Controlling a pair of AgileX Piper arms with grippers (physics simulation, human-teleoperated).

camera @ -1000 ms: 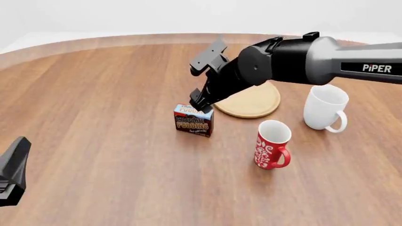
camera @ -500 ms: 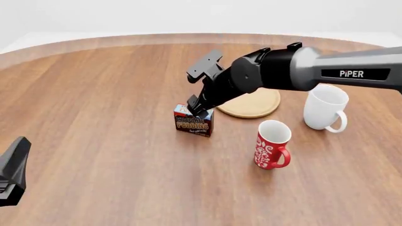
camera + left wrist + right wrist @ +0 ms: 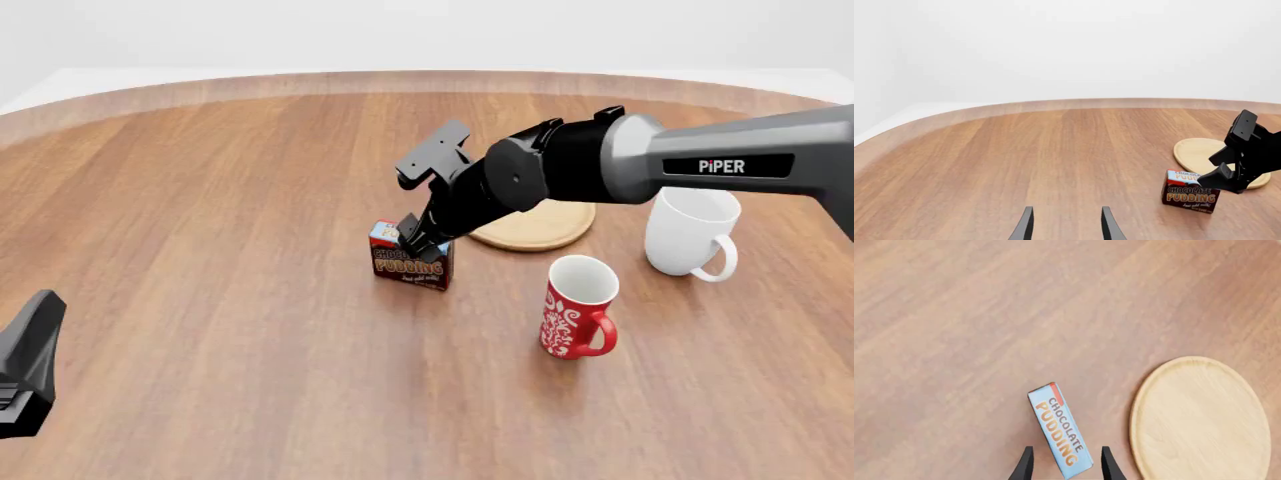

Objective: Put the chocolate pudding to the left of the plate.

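The chocolate pudding (image 3: 411, 260), a small brown carton with orange lettering, stands on the table just left of the front of the light-wood plate (image 3: 539, 226). My right gripper (image 3: 416, 236) is right over the carton's top. In the right wrist view it (image 3: 1064, 465) is open, with one finger on each side of the near end of the pudding's (image 3: 1059, 435) blue top, beside the plate (image 3: 1201, 417). My left gripper (image 3: 1066, 227) is open and empty, low at the near left (image 3: 27, 368), far from the pudding (image 3: 1191, 192).
A white mug (image 3: 691, 232) stands right of the plate. A red patterned mug (image 3: 578, 306) stands in front of the plate, right of the carton. Bare wood spreads left of the carton. The table's curved far edge (image 3: 400, 80) runs across the back.
The right arm has lowered and moved its gripper down onto the carton's top. The pudding, plate, mugs and left arm have not moved.
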